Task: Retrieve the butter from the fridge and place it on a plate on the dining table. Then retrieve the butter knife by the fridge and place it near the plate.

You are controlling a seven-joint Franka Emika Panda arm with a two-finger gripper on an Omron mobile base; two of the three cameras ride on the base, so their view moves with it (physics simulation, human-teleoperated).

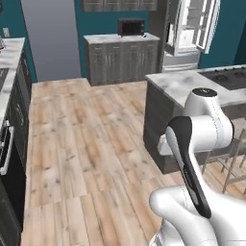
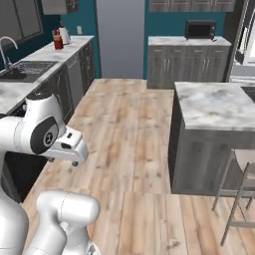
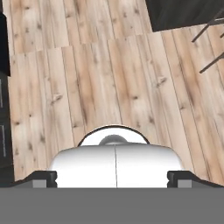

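The fridge [image 1: 188, 30] stands at the far right of the room with an upper door swung open, showing white shelves; its edge [image 2: 244, 40] also shows in the right base view. The butter, the plate and the butter knife are out of view. My gripper [image 3: 112, 178] is folded in close above my base and points down at the wood floor. Its two dark fingertips [image 3: 43, 177] stand far apart with nothing between them. In the right base view the hand [image 2: 69, 143] hangs beside the upper arm. I am several steps away from the fridge.
A marble-topped island [image 1: 182, 84] [image 2: 214, 105] with a dark cooktop [image 1: 226, 77] and stools [image 2: 239, 194] lies to my right; I cannot tell if it is the dining table. A microwave [image 1: 130, 27] sits on the back counter. A sink counter [image 2: 25, 74] runs along the left. Wood floor [image 1: 96, 144] lies open ahead.
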